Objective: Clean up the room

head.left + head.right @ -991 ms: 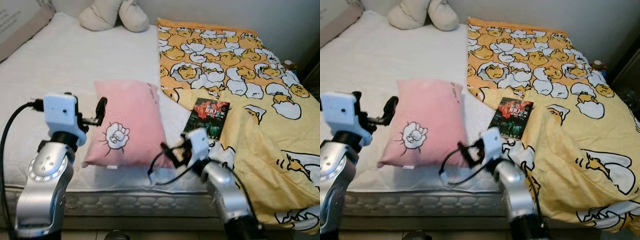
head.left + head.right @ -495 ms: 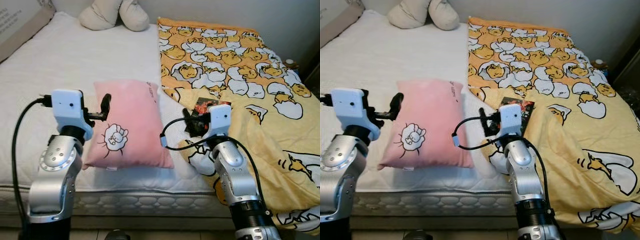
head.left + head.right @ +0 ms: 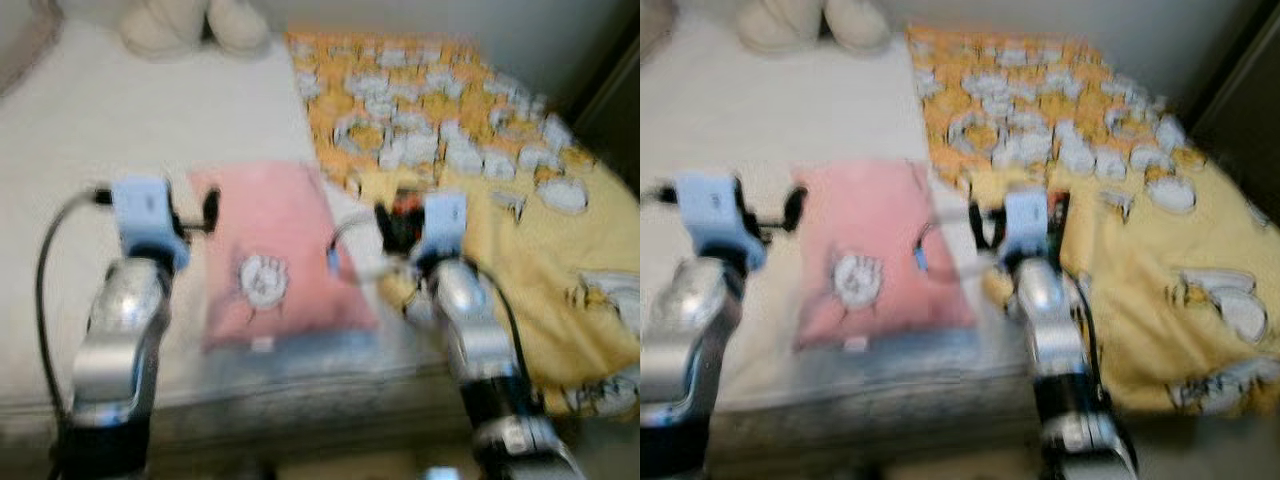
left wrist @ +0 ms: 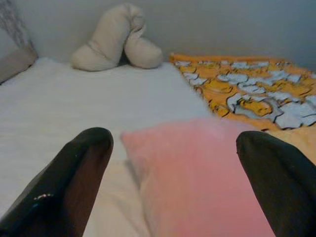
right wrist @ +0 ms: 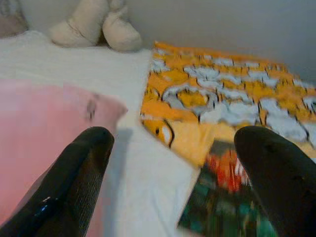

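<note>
Book (image 5: 224, 207) lying on the bed (image 4: 74, 98): right hand (image 5: 168, 173), spread wide, is raised and empty; next, backing away from it. Left hand (image 4: 173, 168) is hovering open by the pillow (image 4: 197, 177).

A bed with a white mattress (image 4: 74, 103), blurred in both head views. On it, near the front edge and about midway across, a pink pillow (image 3: 275, 255) with a pale drawing on its face. Over the right half, from the head end down past the front edge, an orange-and-yellow blanket (image 5: 232, 94) printed with white shapes. At the blanket's inner edge, beside the pillow, probably a dark book (image 5: 222, 207), red and green on its cover. At the head end, a beige cushion (image 4: 116, 42) against the wall.
</note>
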`<state>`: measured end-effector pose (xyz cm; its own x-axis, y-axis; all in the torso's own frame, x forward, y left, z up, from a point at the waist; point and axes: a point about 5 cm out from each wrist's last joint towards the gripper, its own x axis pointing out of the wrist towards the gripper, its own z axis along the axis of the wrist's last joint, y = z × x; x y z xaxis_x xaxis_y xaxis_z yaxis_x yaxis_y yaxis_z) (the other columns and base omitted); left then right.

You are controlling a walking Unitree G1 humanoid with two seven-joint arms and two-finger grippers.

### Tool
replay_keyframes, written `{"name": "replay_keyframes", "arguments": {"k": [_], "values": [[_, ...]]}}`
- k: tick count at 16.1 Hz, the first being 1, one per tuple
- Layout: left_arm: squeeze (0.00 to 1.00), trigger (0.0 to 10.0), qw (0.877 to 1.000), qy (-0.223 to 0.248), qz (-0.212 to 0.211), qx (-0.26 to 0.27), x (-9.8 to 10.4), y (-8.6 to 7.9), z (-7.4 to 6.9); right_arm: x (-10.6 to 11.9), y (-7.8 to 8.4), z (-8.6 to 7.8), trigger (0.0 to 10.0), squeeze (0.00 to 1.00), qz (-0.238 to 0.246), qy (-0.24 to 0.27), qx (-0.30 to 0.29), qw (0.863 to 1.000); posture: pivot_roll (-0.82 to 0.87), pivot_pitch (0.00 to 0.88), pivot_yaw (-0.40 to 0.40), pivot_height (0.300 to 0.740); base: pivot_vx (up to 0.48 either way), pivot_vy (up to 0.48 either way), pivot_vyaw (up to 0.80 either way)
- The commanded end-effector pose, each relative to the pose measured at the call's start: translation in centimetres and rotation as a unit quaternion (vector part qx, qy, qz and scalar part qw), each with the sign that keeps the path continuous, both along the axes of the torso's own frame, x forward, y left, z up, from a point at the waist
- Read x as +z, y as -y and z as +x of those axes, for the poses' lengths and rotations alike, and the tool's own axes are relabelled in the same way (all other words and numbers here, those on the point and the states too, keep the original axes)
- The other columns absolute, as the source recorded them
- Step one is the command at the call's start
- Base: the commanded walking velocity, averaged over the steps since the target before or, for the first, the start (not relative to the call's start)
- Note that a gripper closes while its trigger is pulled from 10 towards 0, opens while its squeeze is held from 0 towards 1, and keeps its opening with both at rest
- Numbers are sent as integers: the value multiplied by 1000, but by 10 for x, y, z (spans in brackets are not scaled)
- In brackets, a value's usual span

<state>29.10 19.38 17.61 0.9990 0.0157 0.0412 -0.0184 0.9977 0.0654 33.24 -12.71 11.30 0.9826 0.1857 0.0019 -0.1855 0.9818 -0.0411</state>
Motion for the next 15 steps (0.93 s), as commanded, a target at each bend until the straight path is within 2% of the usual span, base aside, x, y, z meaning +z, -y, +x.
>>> {"name": "replay_keyframes", "arguments": {"k": [1,2,4,5,8,11,12,13,14,15], "values": [[0,10000,1000,-6,-13,-7,-2,3,5,-3,11,4,10000,0,24,-15,-26,999,169,0,-73,740,0,0,0],[0,10000,1000,-12,-12,-8,-3,3,7,-4,13,5,10000,0,29,-19,-30,999,169,0,-73,740,0,0,0],[0,10000,996,-66,-54,6,-17,-12,22,-11,29,15,10000,0,68,-69,-51,994,178,0,-70,740,0,0,0],[0,10000,992,-97,-83,21,-24,-27,30,-15,40,21,10000,0,84,-100,-53,990,181,0,-62,740,0,0,0],[0,10000,975,-149,-163,27,-39,-40,46,-21,71,29,10000,0,129,-165,-62,976,180,0,-50,740,0,0,0],[0,10000,969,-153,-186,45,-42,-45,51,-20,83,31,10000,0,121,-177,-75,974,177,0,-54,740,0,0,0],[0,10000,973,-142,-175,40,-39,-45,51,-15,82,34,10000,0,108,-167,-72,977,179,0,-56,740,0,0,0],[0,10000,990,-90,-103,20,-22,-43,47,0,77,40,10000,0,54,-109,-70,990,179,0,-66,740,0,0,0],[0,10000,999,-23,-32,8,-3,-37,40,17,70,43,10000,0,11,-36,-78,996,179,0,-67,740,0,0,0],[0,10000,998,49,33,0,17,-27,24,28,58,34,10000,0,-4,39,-93,995,179,0,-72,740,0,0,0]]}}
